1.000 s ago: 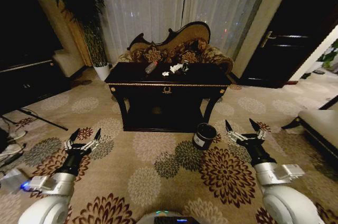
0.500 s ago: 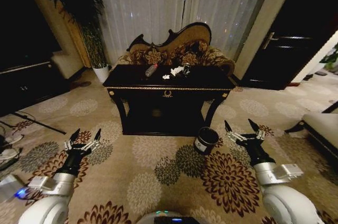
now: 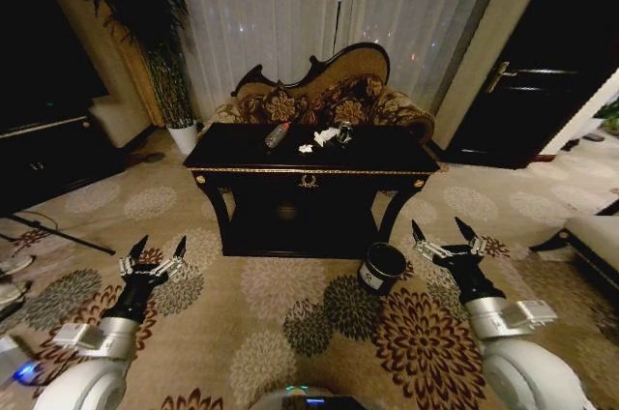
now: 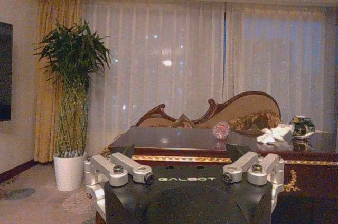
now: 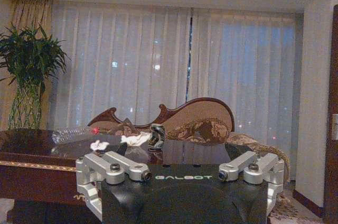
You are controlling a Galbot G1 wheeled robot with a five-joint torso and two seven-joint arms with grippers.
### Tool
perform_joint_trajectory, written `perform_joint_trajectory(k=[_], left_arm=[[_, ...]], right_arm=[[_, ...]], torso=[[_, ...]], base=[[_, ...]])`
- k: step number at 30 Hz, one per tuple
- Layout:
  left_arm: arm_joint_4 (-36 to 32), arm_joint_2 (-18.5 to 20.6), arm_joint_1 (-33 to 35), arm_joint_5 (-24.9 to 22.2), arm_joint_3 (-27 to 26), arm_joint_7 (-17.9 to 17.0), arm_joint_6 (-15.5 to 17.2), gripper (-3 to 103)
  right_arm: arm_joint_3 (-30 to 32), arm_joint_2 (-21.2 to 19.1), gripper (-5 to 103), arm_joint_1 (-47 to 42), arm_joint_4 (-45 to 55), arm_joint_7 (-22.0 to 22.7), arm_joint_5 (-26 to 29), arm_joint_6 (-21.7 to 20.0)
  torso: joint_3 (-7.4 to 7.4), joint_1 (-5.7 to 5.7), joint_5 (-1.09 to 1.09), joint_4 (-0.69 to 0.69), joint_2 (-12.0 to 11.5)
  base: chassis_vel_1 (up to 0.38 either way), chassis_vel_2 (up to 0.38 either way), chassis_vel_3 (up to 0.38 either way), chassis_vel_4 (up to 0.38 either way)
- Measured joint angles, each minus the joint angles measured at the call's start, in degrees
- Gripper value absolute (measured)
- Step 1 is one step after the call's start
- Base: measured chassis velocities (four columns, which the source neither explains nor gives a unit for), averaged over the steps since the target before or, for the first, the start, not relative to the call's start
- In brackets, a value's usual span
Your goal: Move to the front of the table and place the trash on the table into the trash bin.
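You are looking at the table standing ahead, in front of a sofa and pale curtains. The trash is lying on the tabletop: a bottle with a red cap towards the robot's left, white paper scraps beside it, and a can just right of those. The trash bin is sitting on the patterned carpet by the table's right front leg, showing a white label too small to read. Your left gripper is hovering above table-top height, fingers spread wide, holding nothing. Your right gripper is doing the same well above the bin, also wide and empty. "GALBOT" is reading clearly on both wrist housings.
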Motion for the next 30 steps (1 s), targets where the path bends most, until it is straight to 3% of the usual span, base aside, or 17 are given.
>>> perform_joint_trajectory(k=[30], left_arm=[[0.5, -0.2, 0.4, -0.2, -0.5, 0.4, -0.5, 98]], right_arm=[[-0.1, 0.5, 100, -0.3, 0.2, -0.5, -0.1, 0.1]], torso=[[0.0, 0.0, 0.0, 0.0, 0.0]], base=[[-0.138, 0.141, 0.147, -0.143]])
